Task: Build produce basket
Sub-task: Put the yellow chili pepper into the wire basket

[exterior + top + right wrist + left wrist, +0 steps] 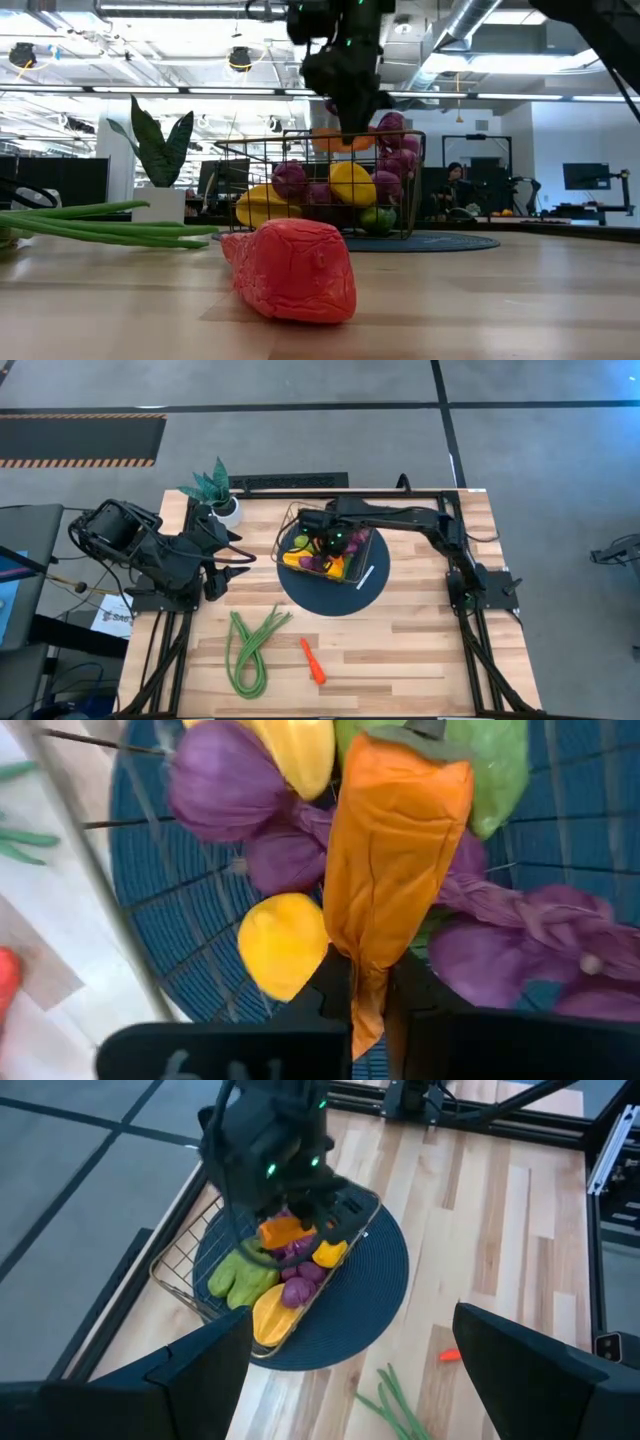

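The wire basket (297, 525) stands on a dark blue round mat (340, 598) at the table's far middle. It holds purple onions (220, 780), a yellow lemon (282, 945) and green fruit (240, 1275). My right gripper (325, 545) is over the basket, shut on an orange pepper (395, 850). My left gripper (238, 564) stands open and raised at the table's left, near the plant, and touches nothing. Long green beans (250, 650) and a red pepper (312, 660) lie on the bare table near its front edge. My right gripper pinches the orange pepper's narrow pointed end (365, 995) between its two fingers. The fingers come from above and point down. The pepper sticks out sideways from them with its green stem end (415, 742) farthest away, over the produce in the basket. Whether it touches that produce, I cannot tell.
A spiky green plant in a white pot (222, 500) stands at the far left, close to my left arm. A small white strip (365, 577) lies on the mat's right part. The red pepper (295, 270) fills the low view's foreground.
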Motion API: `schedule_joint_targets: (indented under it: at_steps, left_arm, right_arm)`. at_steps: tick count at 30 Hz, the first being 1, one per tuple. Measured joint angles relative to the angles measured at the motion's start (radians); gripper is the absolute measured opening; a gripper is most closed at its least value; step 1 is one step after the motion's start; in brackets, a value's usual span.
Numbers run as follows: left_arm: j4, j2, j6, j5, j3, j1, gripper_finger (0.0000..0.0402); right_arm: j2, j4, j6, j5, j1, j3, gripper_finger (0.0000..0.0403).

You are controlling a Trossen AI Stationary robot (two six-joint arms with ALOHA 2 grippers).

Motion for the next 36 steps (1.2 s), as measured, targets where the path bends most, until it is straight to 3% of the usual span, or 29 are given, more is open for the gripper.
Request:
schedule_joint_targets:
  at_steps: [7,14,36]
  left_arm:
    - [0.0,0.0,0.002,0.009,0.0,0.0,0.0329]
    - [0.0,0.0,0.011,0.009,0.0,0.0,0.0329]
    - [0.0,0.0,0.015,0.012,0.0,0.0,0.0329]
  right_arm:
    - [0.01,-0.022,-0.015,-0.018,-0.003,-0.001,0.0087]
    - [-0.023,-0.015,-0.014,-0.016,0.02,0.0,0.0119]
    - [-0.032,0.083,-0.051,0.03,0.016,0.0,0.0118]
